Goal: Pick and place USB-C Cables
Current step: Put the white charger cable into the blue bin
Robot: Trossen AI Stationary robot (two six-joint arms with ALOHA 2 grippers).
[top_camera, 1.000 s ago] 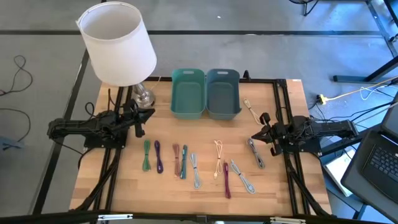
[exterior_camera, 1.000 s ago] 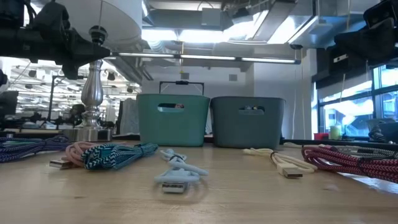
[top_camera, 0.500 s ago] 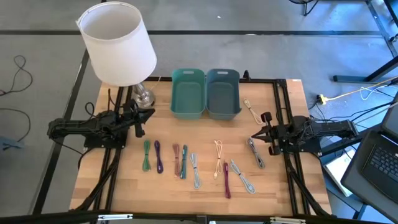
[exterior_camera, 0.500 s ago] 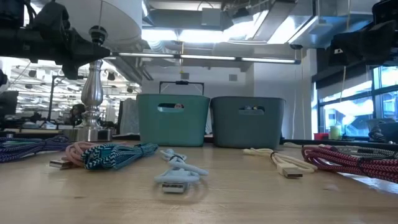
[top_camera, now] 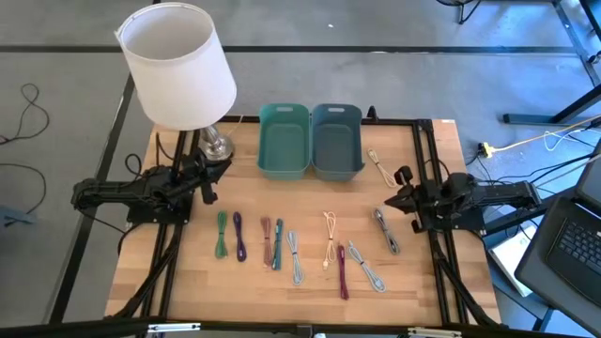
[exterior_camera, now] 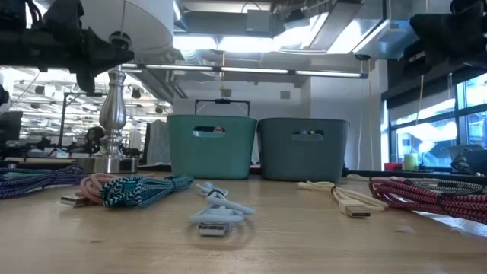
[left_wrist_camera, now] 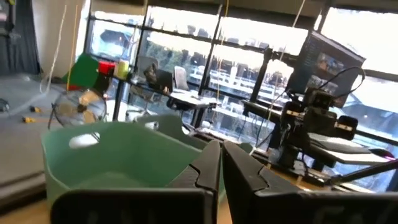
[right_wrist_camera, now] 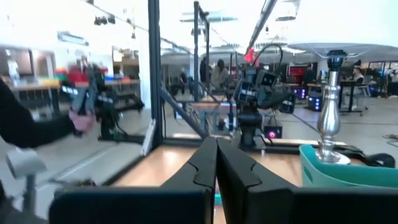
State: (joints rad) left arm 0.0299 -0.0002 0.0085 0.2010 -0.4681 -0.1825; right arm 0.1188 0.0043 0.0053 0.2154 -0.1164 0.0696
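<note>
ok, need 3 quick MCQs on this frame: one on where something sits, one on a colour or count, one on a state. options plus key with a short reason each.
1. Where does the lamp stand?
A. far left corner of the table
B. near right corner
C. between the two bins

2. What colours are the two bins?
A. red and yellow
B. green and grey-blue
C. both white

3. What state are the two hands in?
A. both shut, holding nothing
B. left shut on a cable
C. both wide open

Key:
1 A: its base sits at the table's far left corner, left of the green bin.
2 B: the green bin stands beside the grey-blue bin, touching it.
3 A: the left hand and the right hand show their fingers pressed together, and the cables all lie on the wood.
</note>
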